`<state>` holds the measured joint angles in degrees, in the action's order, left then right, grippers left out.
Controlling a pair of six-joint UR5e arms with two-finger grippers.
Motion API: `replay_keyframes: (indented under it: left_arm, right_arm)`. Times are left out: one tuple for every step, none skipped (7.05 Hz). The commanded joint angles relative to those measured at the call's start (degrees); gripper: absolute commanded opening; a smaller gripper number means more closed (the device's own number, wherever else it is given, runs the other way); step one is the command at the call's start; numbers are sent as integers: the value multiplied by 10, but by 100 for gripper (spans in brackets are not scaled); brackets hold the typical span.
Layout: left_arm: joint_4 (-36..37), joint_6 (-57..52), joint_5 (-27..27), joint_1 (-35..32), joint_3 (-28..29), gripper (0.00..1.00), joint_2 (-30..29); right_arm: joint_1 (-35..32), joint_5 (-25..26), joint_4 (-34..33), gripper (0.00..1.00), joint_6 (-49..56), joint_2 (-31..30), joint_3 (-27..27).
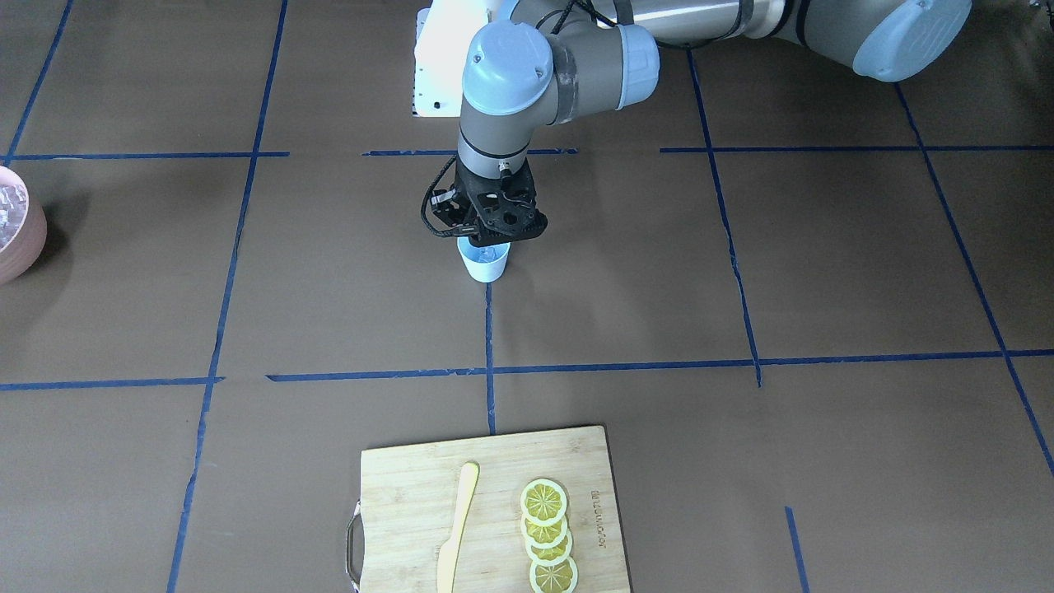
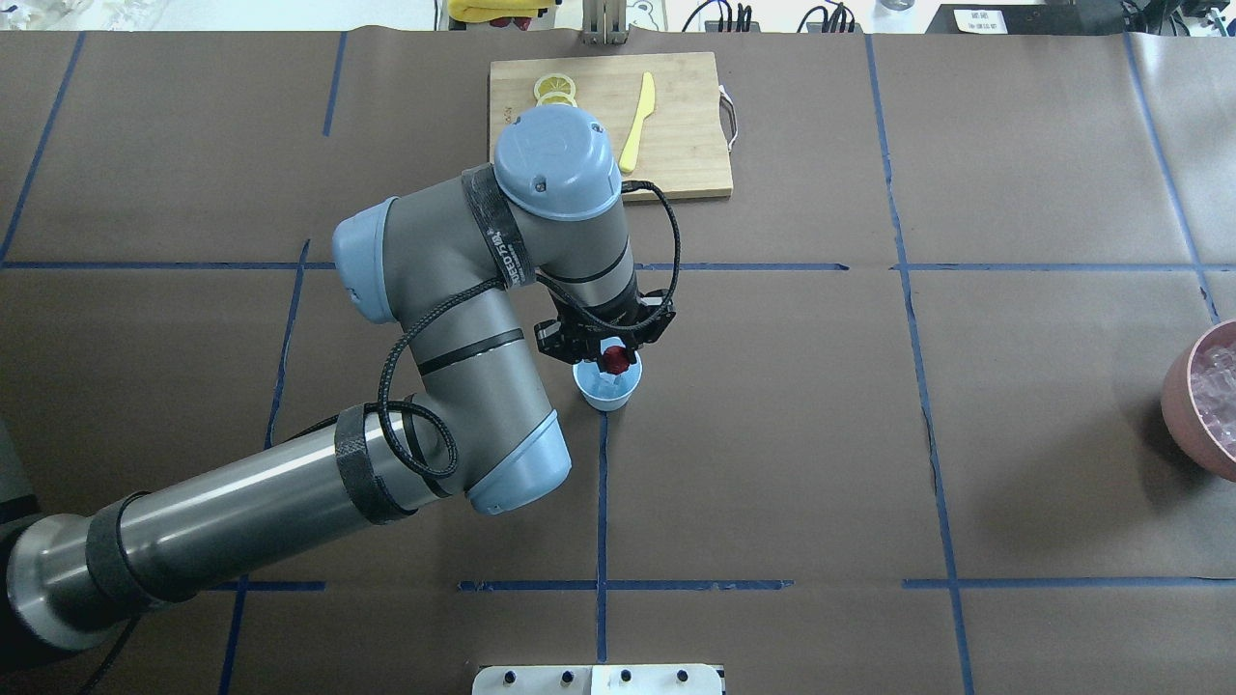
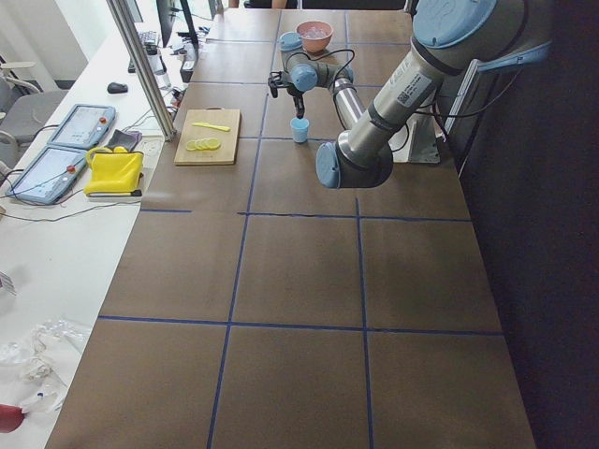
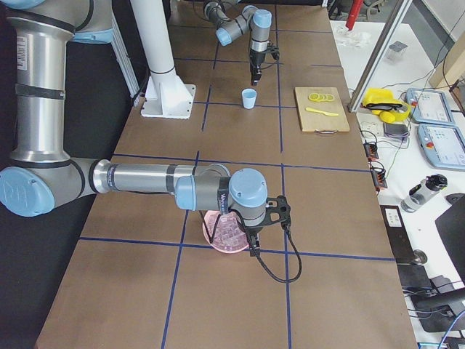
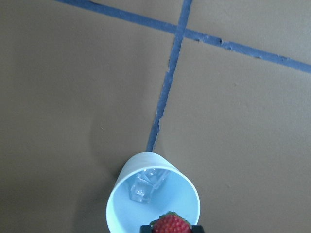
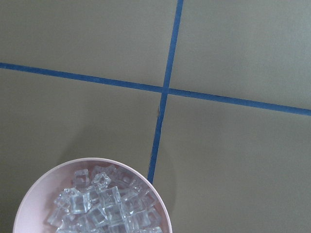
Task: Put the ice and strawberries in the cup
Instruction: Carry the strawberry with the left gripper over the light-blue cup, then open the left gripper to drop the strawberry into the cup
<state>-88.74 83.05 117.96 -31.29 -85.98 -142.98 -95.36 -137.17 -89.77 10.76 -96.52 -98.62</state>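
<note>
Ice (image 5: 143, 187) is lying in cup (image 5: 181, 204), lower centre; left gripper (image 2: 615, 359) is pinching strawberry (image 5: 171, 225) above it, drop pending; right gripper (image 4: 254, 247): empty; open or closed, cannot tell.

No text can be read for certain. An engraved mark (image 1: 599, 519) on the cutting board (image 1: 412, 494), at 3 o'clock from the lemon slices (image 1: 547, 535), is too small to make out. White lettering on the left arm's black band (image 2: 504, 246) and print on a white card (image 2: 975, 17), at 1 o'clock in the overhead view, are also illegible.
</note>
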Motion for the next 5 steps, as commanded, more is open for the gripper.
replay_keyframes:
  left_arm:
    - [0,2,-1,4,2,2,2]
    - [1,2,-1,4,-4,2,2]
    - [1,2,-1,3,-4,2,3]
    - [1,1,-4,0,-4,3,5]
    - [0,-1,-15,1,-3,3,5]
  right_arm:
    - [0,1,0,99,0,-1,-1]
    - [0,1,0,99,2,-1,-1]
    - [0,1,0,99,1,-1,-1]
    - [0,1,0,99,1,-1,-1]
    - [0,1,0,99,1,-2,-1]
